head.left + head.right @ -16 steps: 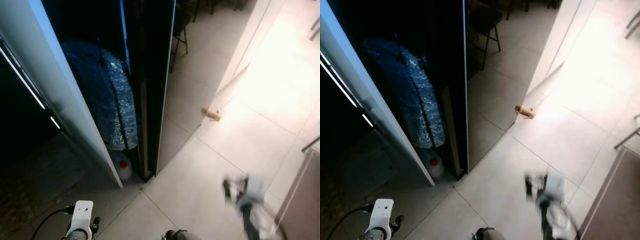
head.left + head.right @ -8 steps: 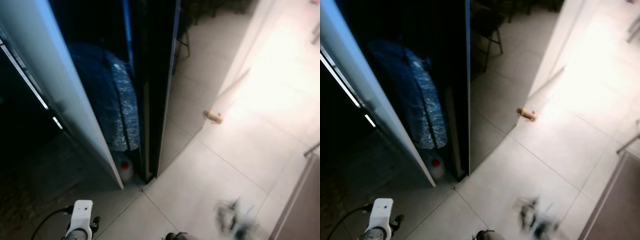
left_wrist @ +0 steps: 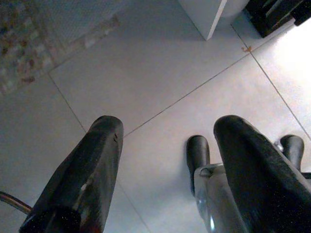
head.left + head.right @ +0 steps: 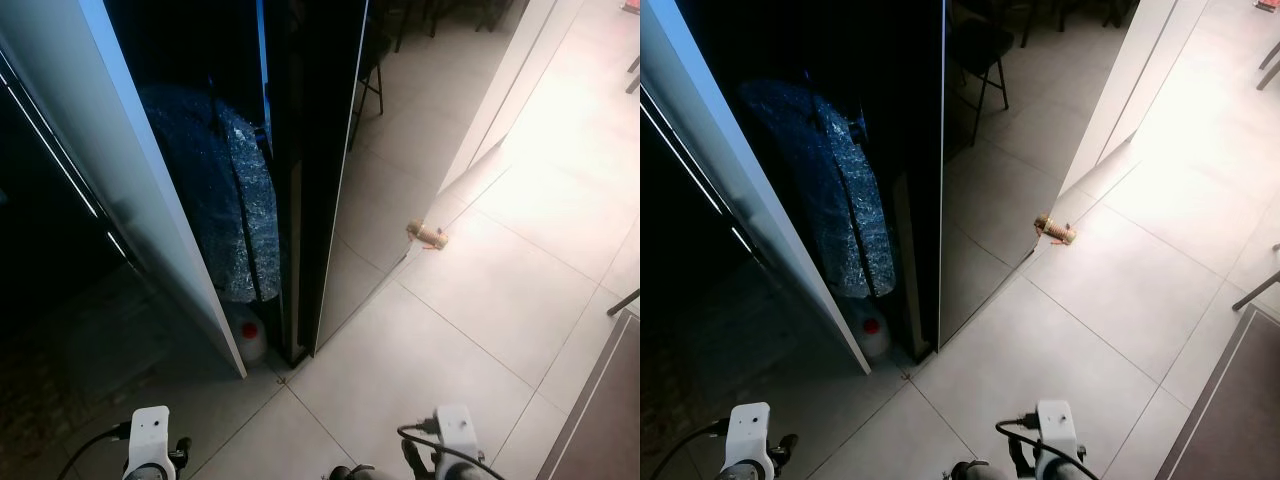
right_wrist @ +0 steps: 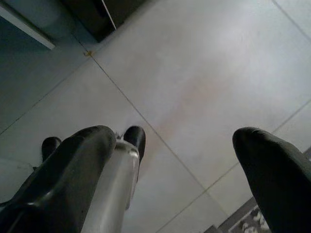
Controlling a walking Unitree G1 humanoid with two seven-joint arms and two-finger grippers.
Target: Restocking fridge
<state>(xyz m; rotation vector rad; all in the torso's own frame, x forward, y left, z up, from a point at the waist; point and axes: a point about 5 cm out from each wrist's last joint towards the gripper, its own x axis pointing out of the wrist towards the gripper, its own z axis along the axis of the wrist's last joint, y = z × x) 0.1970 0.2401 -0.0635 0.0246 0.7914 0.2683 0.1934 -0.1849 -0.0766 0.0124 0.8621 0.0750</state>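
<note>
Looking down, I saw the fridge (image 4: 300,150) ahead on my left, its pale door (image 4: 130,170) swung open. A red-capped bottle (image 4: 249,338) sat on the tiled floor (image 4: 450,330) at its base. My left pincer (image 3: 167,160) and right pincer (image 5: 175,160) hung low over the tiles, fingers spread wide, holding nothing. A small tan object (image 4: 427,234) lay farther off.

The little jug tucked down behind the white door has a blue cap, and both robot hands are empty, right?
Not quite. The jug behind the white door has a red cap, as the left eye view shows. The rest holds: the left end effector and the right end effector are open over bare floor tiles, holding nothing.
</note>
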